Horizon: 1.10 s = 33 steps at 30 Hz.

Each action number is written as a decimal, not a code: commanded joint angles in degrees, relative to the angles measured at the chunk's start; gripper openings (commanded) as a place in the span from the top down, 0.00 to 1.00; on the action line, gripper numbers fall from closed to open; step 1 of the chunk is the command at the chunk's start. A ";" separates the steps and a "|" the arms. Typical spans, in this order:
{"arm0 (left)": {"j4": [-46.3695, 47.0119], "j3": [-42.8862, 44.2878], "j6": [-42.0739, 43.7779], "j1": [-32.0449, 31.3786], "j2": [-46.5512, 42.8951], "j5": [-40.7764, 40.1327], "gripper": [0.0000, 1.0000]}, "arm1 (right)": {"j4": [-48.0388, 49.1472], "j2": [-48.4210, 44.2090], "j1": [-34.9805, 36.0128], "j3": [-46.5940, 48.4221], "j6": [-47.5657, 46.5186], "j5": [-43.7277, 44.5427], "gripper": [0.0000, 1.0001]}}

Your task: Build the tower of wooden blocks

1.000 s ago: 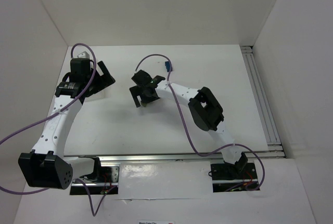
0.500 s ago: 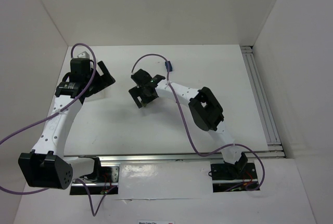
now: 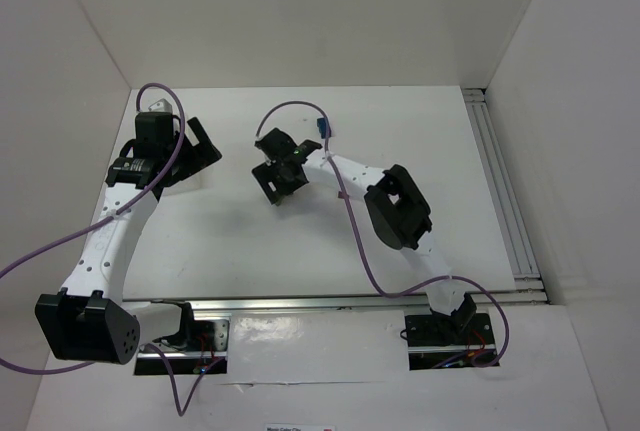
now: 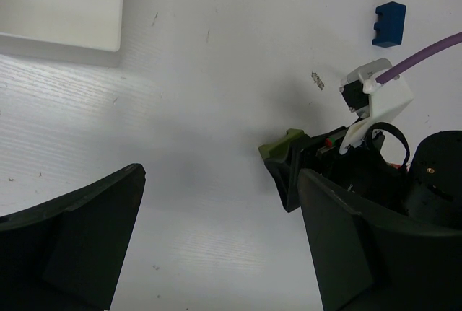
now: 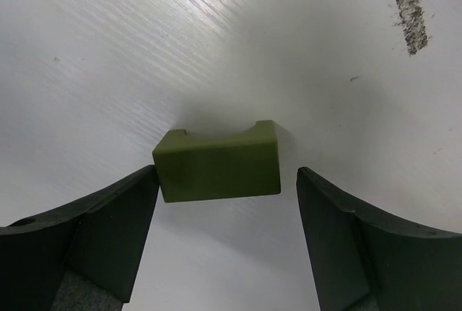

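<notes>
While R gripper (image 5: 226, 181) stands spread, olive block (image 5: 216, 161) sits btwn its jaws.

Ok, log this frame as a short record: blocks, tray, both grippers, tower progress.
green block: lying on the table, between the right gripper's jaws
blue block: on the table, alone, apart from the green block
tray: white, only partly in the left wrist view
left gripper: open, empty
right gripper: open, straddling the green block, gap on one side
tower: nothing stacked in view
</notes>
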 commanded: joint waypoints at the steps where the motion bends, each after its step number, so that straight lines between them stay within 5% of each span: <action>1: 1.61 0.15 0.46 0.33 -0.11 0.77 0.00 | 1.84 0.53 -0.47 2.57 -1.04 -1.64 0.17; 26: 1.61 -0.38 0.46 0.33 -0.11 0.77 0.00 | 3.42 1.06 -0.99 2.05 -2.28 -3.75 0.29; 33: 1.61 -0.38 0.46 0.33 -0.11 0.77 0.00 | 3.42 1.59 -0.99 3.18 -2.28 -2.69 0.23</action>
